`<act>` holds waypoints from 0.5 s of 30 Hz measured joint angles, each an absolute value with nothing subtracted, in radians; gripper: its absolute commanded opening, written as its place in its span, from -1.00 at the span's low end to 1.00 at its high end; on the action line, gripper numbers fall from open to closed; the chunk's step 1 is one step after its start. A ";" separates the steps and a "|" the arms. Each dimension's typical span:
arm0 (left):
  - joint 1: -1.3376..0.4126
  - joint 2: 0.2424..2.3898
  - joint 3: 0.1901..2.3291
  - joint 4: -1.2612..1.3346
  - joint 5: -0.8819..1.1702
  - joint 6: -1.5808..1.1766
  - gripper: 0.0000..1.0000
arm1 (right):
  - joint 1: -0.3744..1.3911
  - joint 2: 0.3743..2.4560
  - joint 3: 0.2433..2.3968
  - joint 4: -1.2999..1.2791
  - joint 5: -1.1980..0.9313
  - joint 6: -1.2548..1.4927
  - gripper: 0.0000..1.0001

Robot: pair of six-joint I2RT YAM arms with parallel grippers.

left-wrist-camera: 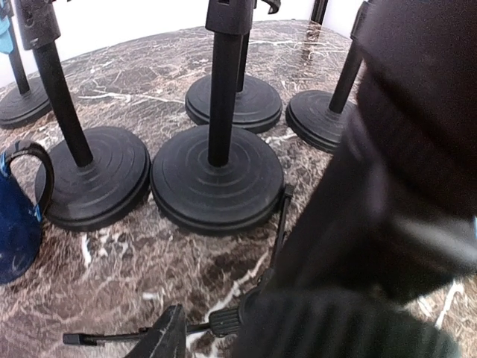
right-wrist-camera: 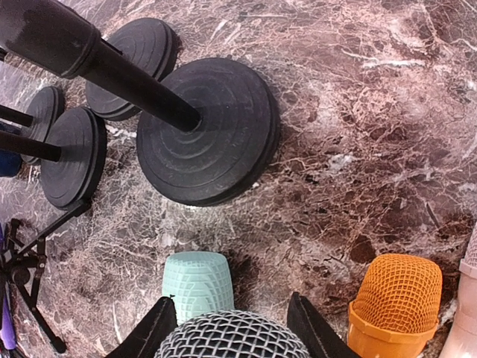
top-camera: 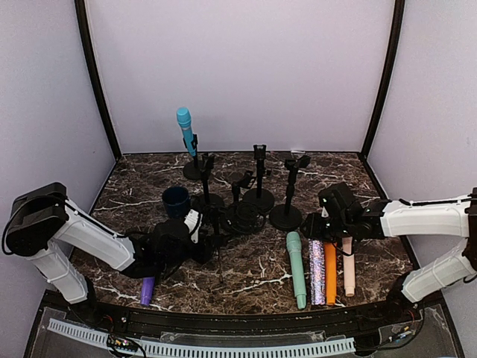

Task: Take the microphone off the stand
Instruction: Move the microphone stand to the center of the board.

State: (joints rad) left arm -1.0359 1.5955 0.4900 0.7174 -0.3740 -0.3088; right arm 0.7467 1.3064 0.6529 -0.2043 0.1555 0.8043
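Where the desk (top-camera: 246, 280) lies nearest, a green microphone (top-camera: 297, 270) and an orange microphone (top-camera: 330, 274) are laid; between them a mesh-headed microphone (right-wrist-camera: 231, 341) is clasped by the right end effector (right-wrist-camera: 231, 317). The left end effector's (top-camera: 200, 240) state cannot be told. Farthest back, a blue microphone (top-camera: 185, 123) is held in its stand (top-camera: 195, 162).

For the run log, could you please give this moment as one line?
left tool: by tripod, grip unclear | right tool: shut on silver microphone
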 measured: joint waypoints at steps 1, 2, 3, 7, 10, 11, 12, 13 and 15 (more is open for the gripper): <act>-1.027 1.608 0.498 0.726 -0.369 -0.302 0.00 | 0.747 1.309 0.653 -0.204 0.156 0.805 -0.22; -1.018 1.620 0.507 0.733 -0.363 -0.295 0.00 | 0.747 1.312 0.653 -0.205 0.157 0.806 -0.20; -1.006 1.636 0.519 0.741 -0.355 -0.287 -0.01 | 0.747 1.316 0.653 -0.205 0.157 0.807 -0.19; -0.955 1.691 0.562 0.776 -0.314 -0.257 -0.02 | 0.747 1.335 0.653 -0.202 0.166 0.809 -0.13; -0.921 1.731 0.595 0.800 -0.279 -0.241 -0.02 | 0.747 1.364 0.655 -0.200 0.176 0.814 -0.07; -0.910 1.748 0.611 0.807 -0.265 -0.234 -0.02 | 0.747 1.373 0.656 -0.200 0.178 0.815 -0.04; -0.903 1.764 0.625 0.814 -0.248 -0.229 -0.03 | 0.747 1.385 0.657 -0.200 0.179 0.815 0.01; -0.898 1.779 0.640 0.821 -0.237 -0.224 -0.03 | 0.747 1.396 0.658 -0.201 0.180 0.816 0.06; -0.888 1.806 0.663 0.837 -0.210 -0.219 -0.03 | 0.747 1.417 0.661 -0.202 0.181 0.815 0.16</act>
